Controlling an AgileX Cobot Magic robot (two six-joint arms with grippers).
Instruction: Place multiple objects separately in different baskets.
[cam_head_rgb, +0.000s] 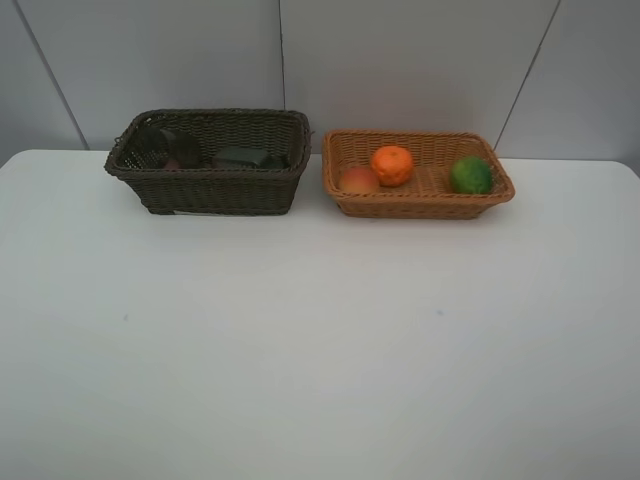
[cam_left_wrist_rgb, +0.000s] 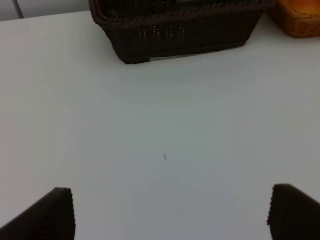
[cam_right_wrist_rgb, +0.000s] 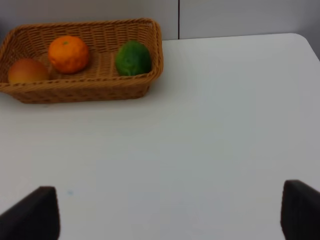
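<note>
Against the back wall, side by side and just apart on the white table (cam_head_rgb: 320, 350): dark brown wicker basket (cam_head_rgb: 212, 190) to the left, light tan wicker basket (cam_head_rgb: 418, 203) to the right. Sorted by kind, it seems: orange (cam_head_rgb: 392, 165), red-orange round fruit (cam_head_rgb: 358, 180) and green lime (cam_head_rgb: 471, 175) lying in the shallow tan basket, fruit touching or nearly touching at one end, lime alone at the other. Darker items sunk in the deeper brown basket, probably the bottles and the cup, so by this layout nothing left out on the table and the sorting likely finished.

Left gripper (cam_left_wrist_rgb: 170, 212) hanging over bare table, fingers spread wide, holding nothing; right gripper (cam_right_wrist_rgb: 170, 210) likewise splayed and empty, well short of the tan basket. Both parked back from the baskets, as fits a job done.

Hard to read inside the brown basket: a black rectangular shape (cam_head_rgb: 243, 157) just discernible, other contents lost in shadow behind the tall rim, count uncertain. Neither arm visible from the high camera. Only finger tips seen at the wrist views' edge, rest cut off. Brown basket's top cropped in the left wrist view.
</note>
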